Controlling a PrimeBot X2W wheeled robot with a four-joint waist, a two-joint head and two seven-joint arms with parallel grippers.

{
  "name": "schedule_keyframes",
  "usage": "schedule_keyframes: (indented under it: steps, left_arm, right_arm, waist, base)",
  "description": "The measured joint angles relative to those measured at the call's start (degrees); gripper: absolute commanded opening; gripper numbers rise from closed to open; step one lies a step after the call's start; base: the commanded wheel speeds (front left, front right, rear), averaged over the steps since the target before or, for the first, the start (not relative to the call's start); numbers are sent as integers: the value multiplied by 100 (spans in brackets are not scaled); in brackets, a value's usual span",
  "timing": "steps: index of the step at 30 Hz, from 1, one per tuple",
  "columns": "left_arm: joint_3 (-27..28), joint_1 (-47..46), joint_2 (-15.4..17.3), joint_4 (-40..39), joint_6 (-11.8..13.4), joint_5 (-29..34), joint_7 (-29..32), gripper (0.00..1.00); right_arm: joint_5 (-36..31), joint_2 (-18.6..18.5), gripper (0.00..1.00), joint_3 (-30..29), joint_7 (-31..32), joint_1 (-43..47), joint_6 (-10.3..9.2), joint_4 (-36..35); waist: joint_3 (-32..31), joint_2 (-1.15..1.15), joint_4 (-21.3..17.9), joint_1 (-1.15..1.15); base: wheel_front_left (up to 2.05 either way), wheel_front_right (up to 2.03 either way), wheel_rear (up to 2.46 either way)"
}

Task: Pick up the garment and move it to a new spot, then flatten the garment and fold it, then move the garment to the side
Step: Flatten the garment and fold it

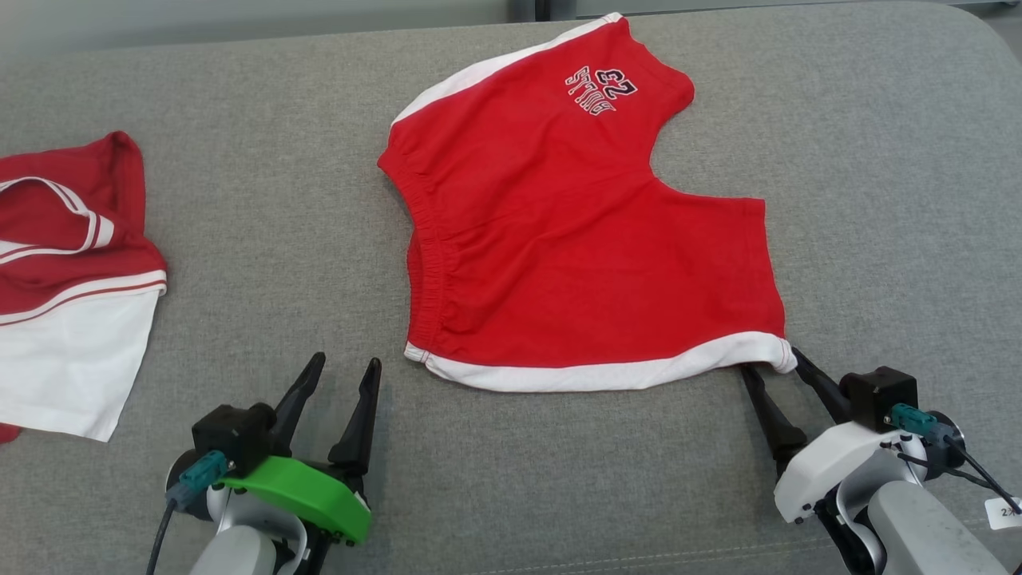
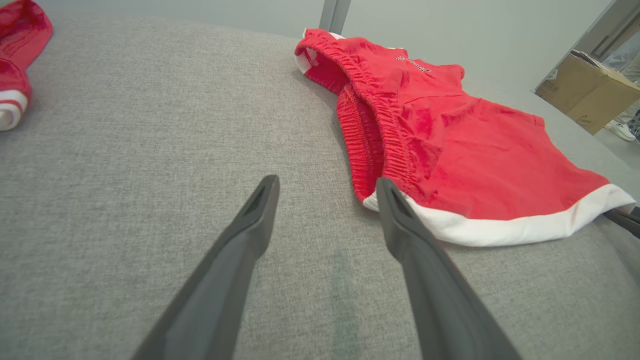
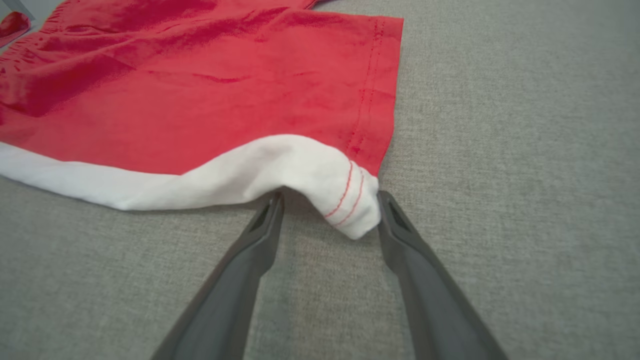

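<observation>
The garment [image 1: 559,231] is a pair of red shorts with white side stripes and a printed logo, lying spread flat on the grey cushion [image 1: 263,239]. My right gripper [image 1: 773,363] stands open at the shorts' near right corner; in the right wrist view that white corner [image 3: 345,195] bulges between the two spread fingers [image 3: 330,200]. My left gripper [image 1: 345,369] is open over bare cushion, just left of the shorts' near waistband corner [image 2: 372,200], with nothing between its fingers [image 2: 327,185].
A second red and white garment [image 1: 72,279] lies crumpled at the cushion's left edge. A cardboard box [image 2: 585,90] stands on the floor beyond the cushion's right side. Bare grey fabric stretches between the two garments and to the right.
</observation>
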Motion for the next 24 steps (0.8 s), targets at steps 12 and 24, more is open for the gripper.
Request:
schedule_keyframes:
  steps: [12,24]
  left_arm:
    - [-83,-186,-1,202,-25,-16,0,100]
    - [-364,-325,15,387,-52,-137,0,100]
  right_arm:
    - [-25,0,44,22,0,4,49,-15]
    - [-25,-3,0,-1,0,-4,99,40]
  waist:
    - [32,0,-99,0]
    - [95,0,-93,0]
  base:
    - [0,0,0]
    - [0,0,0]
